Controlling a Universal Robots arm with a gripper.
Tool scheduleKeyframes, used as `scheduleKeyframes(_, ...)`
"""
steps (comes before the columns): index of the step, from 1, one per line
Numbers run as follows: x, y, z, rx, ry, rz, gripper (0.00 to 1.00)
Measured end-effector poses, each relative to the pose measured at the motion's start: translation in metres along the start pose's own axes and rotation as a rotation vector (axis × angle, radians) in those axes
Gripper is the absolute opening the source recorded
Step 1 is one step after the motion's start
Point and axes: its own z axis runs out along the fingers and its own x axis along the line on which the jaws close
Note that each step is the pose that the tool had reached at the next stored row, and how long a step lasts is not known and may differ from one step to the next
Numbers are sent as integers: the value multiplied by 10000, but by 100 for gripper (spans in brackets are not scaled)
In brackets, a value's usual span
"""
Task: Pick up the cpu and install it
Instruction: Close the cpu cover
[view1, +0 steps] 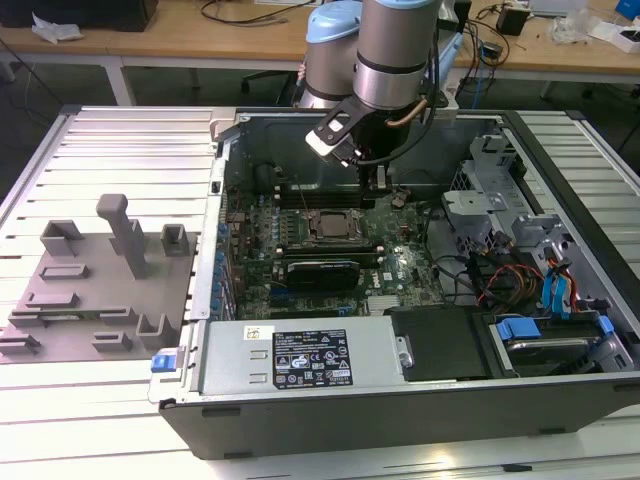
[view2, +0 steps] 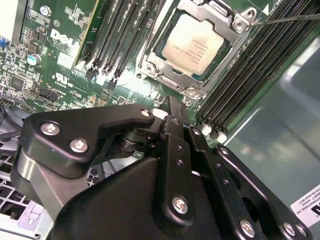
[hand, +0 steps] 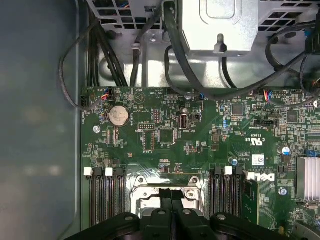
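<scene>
Evidently most of the job is behind me, judging from how things lie. The cpu (view2: 192, 47) is down inside the socket frame (view2: 172, 80) on the motherboard (hand: 165, 135), between the two banks of memory slots (view2: 117, 35). In the exterior view it sits toward the board's far edge, well in from both side walls of the computer case (view1: 400, 400).

The gripper (view2: 171, 102) hovers just off one side of the socket frame, close to it but carrying nothing. In the first wrist view its fingers (hand: 165, 197) are pressed together with only a thin seam between them. So I judge the pick-up and the placing as done.

I cannot confirm that the chip is locked in. A thin wire lever (view2: 285, 19) runs away from one corner of the frame, and I cannot tell whether it is latched. I also cannot tell whether the frame is clamping the chip's rim or only surrounding it.

As for pose, the cpu lies flat with its pale metal top facing up out of the case. It is close to square, so I see no real long axis. Its edges run square to the frame, one pair parallel to the memory slots, and it looks level, with no corner riding high.
</scene>
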Motion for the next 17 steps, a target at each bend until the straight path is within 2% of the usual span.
scheduleKeyframes(2, 0, 0, 0, 14, 1, 0, 11)
scheduleKeyframes(4, 0, 1, 2, 286, 1, 0, 11)
scheduleKeyframes(6, 0, 0, 6, 366, 1, -1, 11)
scheduleKeyframes(10, -8, -34, 21, 383, 3, -1, 11)
scheduleKeyframes(14, -48, -87, 34, 383, 2, 0, 11)
scheduleKeyframes(17, -51, -95, 36, 383, 1, -2, 11)
